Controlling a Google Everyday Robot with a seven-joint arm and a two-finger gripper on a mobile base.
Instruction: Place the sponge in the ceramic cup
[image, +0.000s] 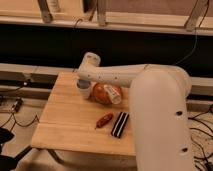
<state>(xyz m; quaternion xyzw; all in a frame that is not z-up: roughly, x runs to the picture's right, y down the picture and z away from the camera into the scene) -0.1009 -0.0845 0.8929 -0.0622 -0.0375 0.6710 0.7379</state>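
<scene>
The ceramic cup (84, 91), off-white and handleless, stands on the far left part of the wooden table (65, 125). My gripper (84, 80) points down right over its rim, at the end of the white arm (120, 75) that reaches in from the right. A light-blue patch at the cup's mouth, under the gripper, looks like the sponge (81, 84). Whether it is held or resting in the cup is hidden by the wrist.
An orange bowl (101, 92) sits just right of the cup, with a small white cup (114, 95) lying against it. A reddish-brown elongated item (104, 120) and a black-and-white striped block (120, 124) lie nearer the front. My arm's bulky shoulder (162, 125) covers the table's right side.
</scene>
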